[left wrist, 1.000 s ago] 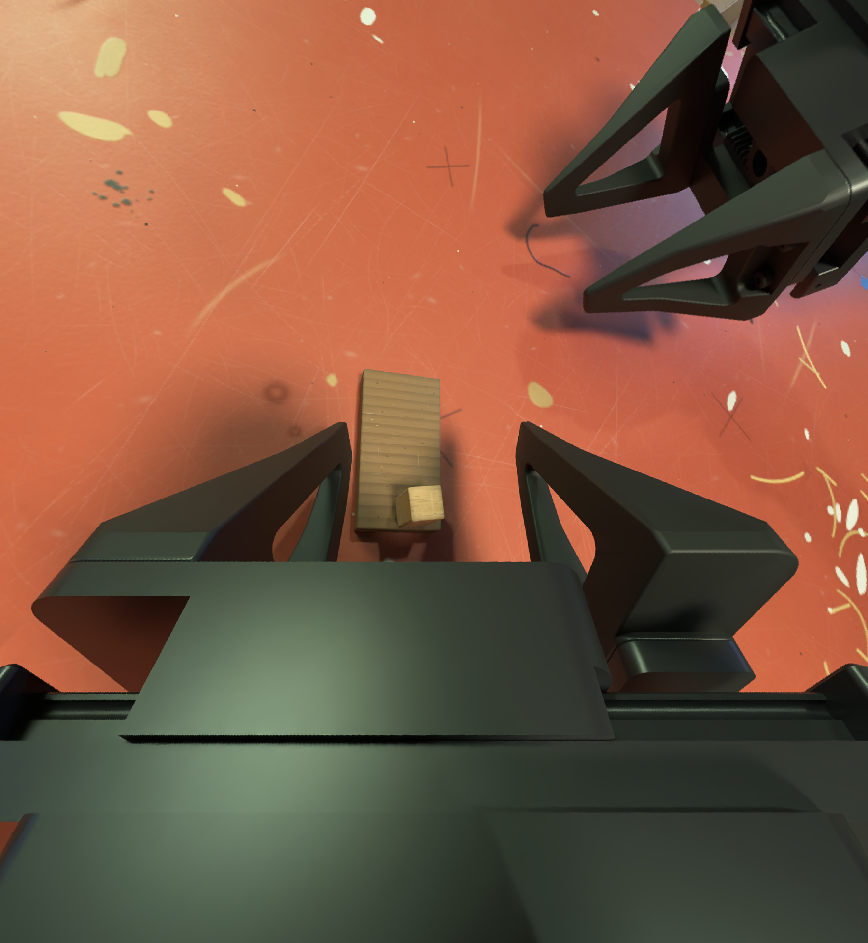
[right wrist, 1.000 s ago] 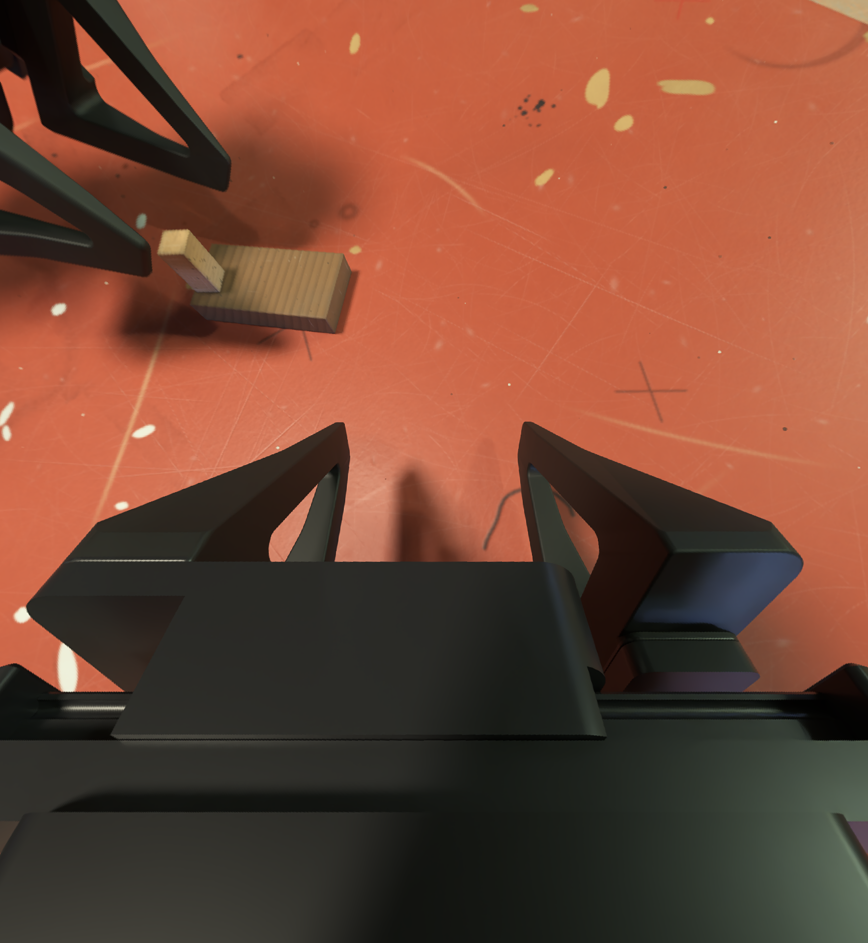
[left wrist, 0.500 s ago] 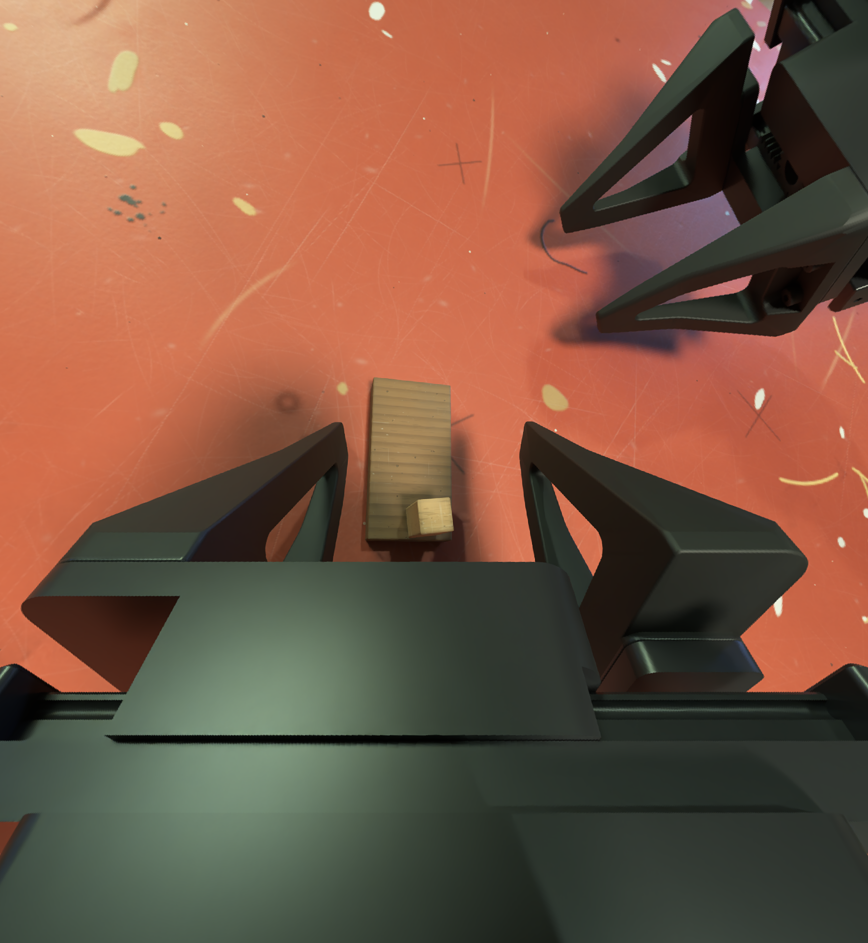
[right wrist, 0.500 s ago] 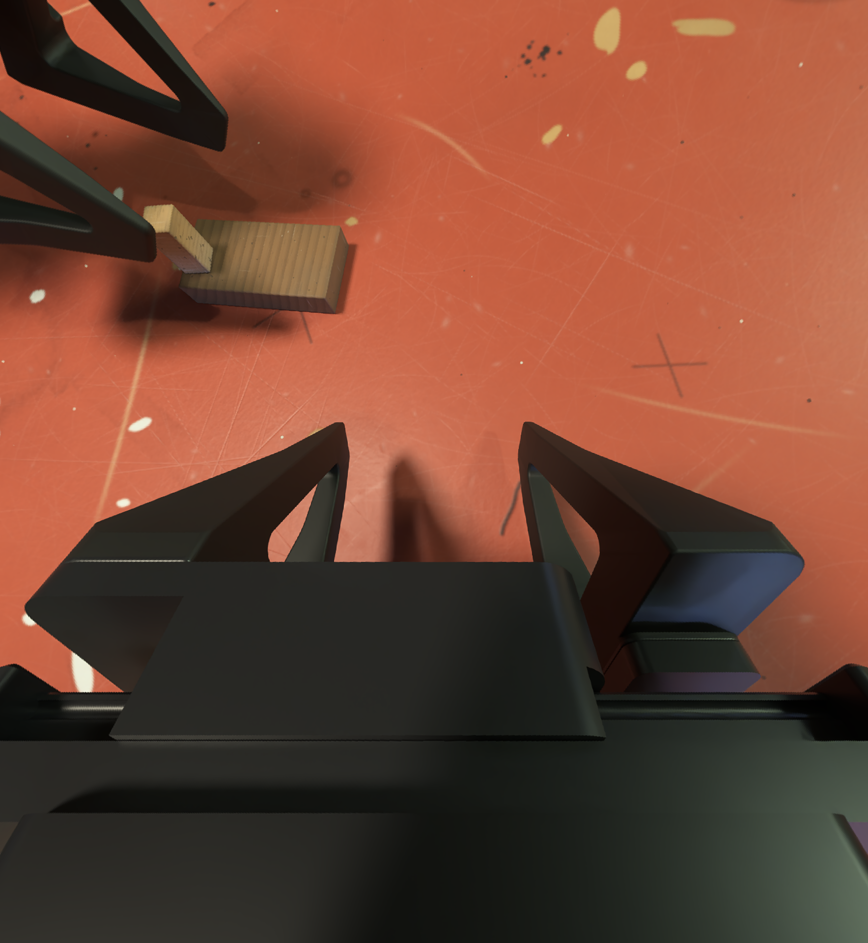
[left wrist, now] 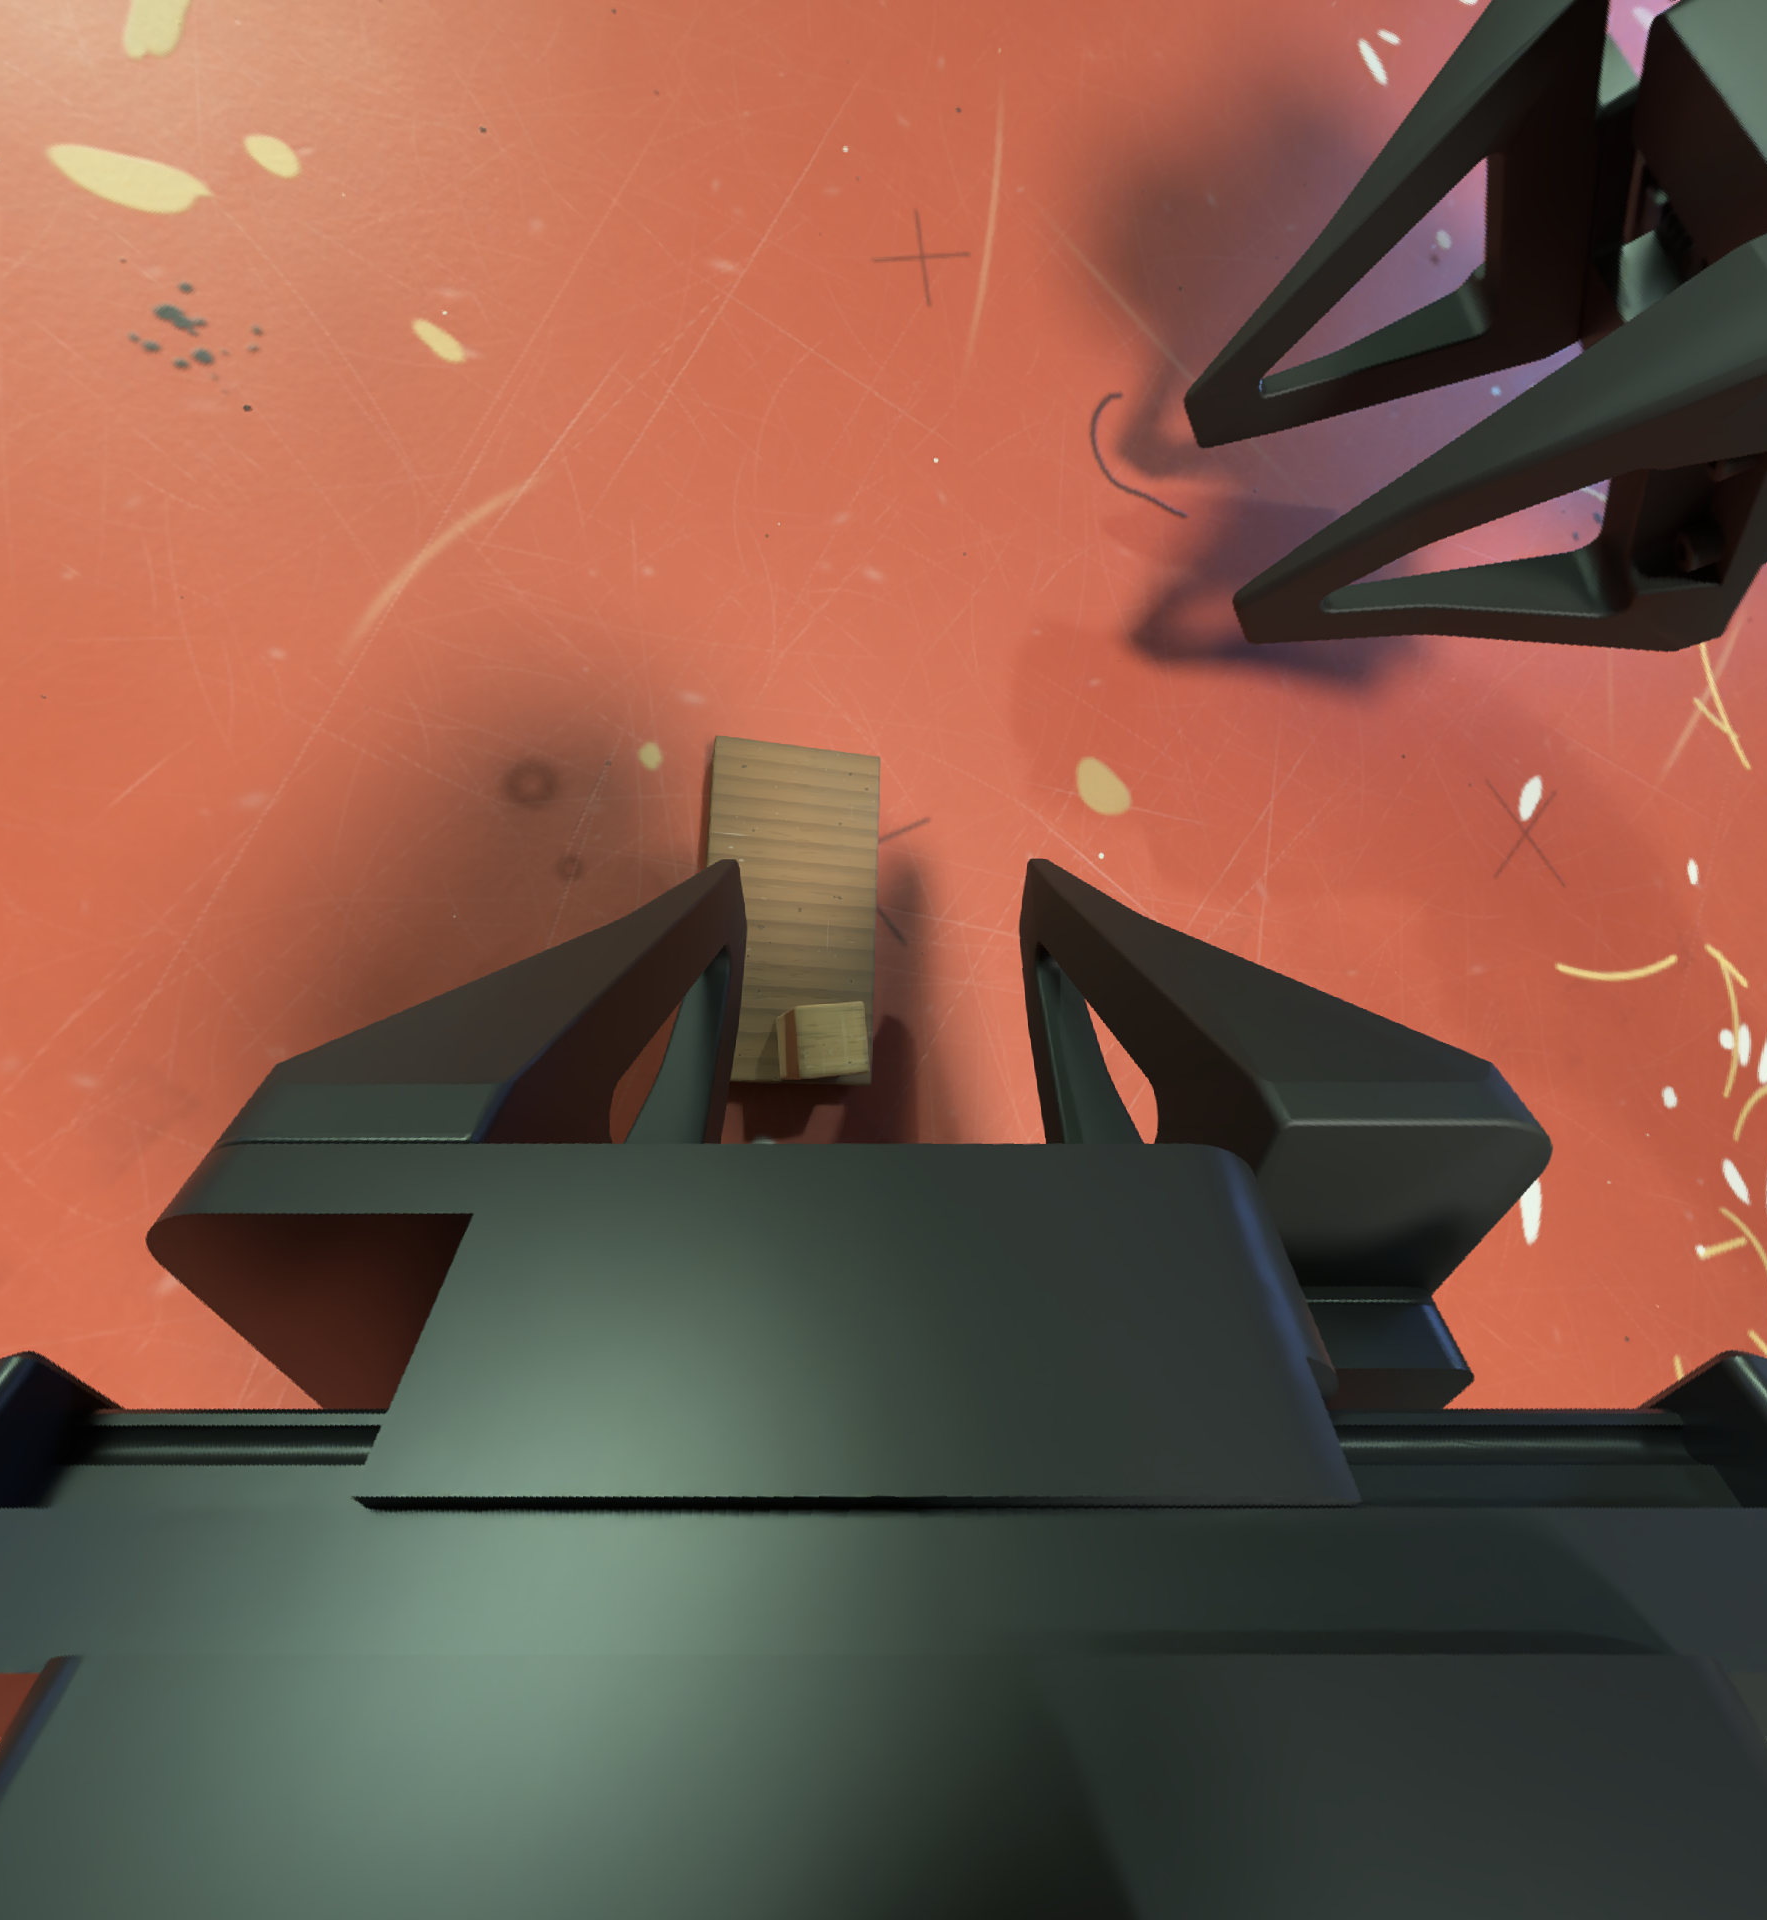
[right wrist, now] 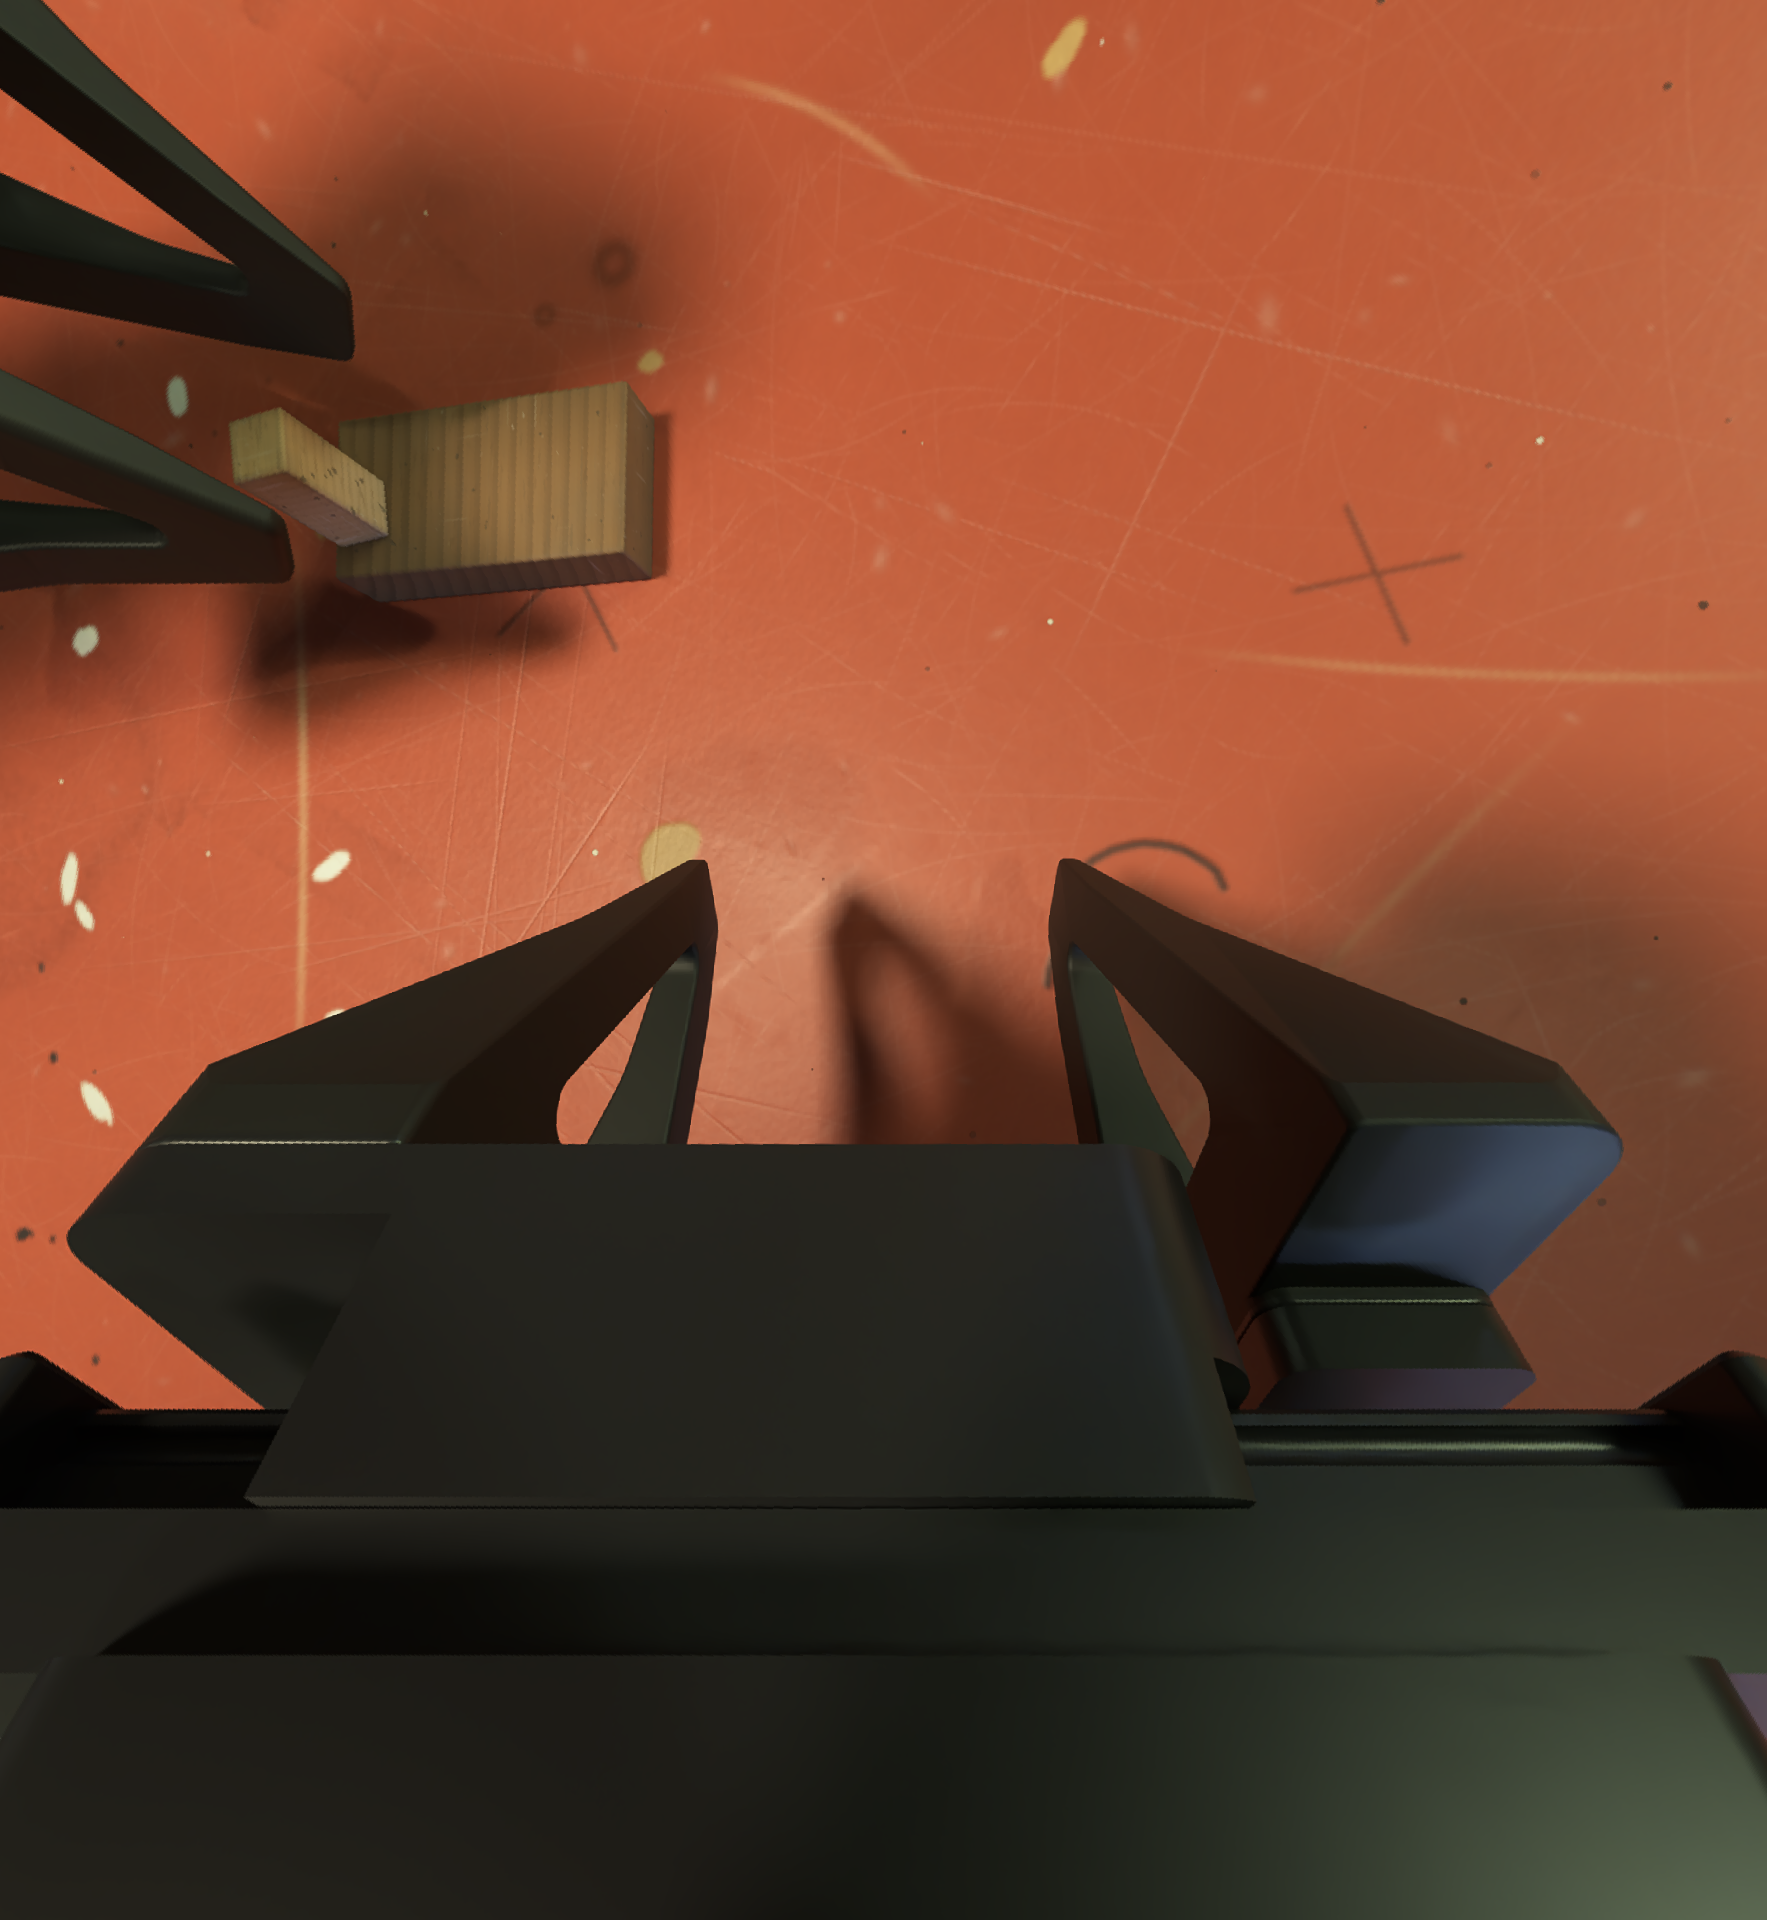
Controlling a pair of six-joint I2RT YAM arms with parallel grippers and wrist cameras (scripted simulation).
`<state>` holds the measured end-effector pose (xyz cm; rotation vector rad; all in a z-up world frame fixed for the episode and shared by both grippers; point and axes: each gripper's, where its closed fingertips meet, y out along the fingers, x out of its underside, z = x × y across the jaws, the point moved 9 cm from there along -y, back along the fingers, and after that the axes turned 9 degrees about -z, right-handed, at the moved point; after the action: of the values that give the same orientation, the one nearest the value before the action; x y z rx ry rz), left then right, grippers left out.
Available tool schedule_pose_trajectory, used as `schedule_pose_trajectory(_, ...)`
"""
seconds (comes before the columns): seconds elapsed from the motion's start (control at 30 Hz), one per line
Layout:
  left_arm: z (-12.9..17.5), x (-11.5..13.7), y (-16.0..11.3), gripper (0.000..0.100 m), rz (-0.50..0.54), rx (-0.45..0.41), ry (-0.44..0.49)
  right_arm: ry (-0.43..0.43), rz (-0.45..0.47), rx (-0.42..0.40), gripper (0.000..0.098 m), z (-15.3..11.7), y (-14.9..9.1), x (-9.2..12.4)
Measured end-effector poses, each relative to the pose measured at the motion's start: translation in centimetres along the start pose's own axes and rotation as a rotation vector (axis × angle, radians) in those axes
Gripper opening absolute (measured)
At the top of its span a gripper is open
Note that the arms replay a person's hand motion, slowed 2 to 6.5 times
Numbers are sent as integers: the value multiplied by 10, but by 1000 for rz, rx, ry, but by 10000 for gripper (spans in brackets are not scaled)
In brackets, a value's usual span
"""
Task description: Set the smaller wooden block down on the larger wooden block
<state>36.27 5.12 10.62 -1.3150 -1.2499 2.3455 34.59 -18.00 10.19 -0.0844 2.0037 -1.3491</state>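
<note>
The larger wooden block (left wrist: 801,883) lies flat on the red table. The smaller wooden block (left wrist: 825,1039) stands on its near end, held by nothing. My left gripper (left wrist: 879,878) is open and empty above them, and its left finger overlaps the larger block's left edge in view. In the right wrist view the small block (right wrist: 302,468) sits on the left end of the larger block (right wrist: 515,488), with the left gripper's fingers (right wrist: 131,478) beside it. My right gripper (right wrist: 881,878) is open and empty, off to the side, and also shows in the left wrist view (left wrist: 1220,514).
The red tabletop (left wrist: 443,571) is scratched, with pale paint flecks and drawn cross marks (right wrist: 1378,571). Nothing else stands on it in either view.
The small block stays on the larger block. My left gripper's jaws have narrowed a little and shifted so the left finger overlaps the block. The right wrist view has moved closer to the blocks.
</note>
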Motion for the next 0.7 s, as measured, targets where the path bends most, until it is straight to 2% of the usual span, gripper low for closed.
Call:
schedule_pose_trajectory(0.23,7,-2,4,446,-33,-78,58,-3,-28,4,546,-2,-2,-1)
schedule_pose_trajectory(0.53,10,-1,5,523,-55,-115,197,-111,18,-4,581,-2,-1,4)
schedule_pose_trajectory(0.7,10,-1,7,551,-52,-139,274,-143,51,-8,582,0,-1,8)
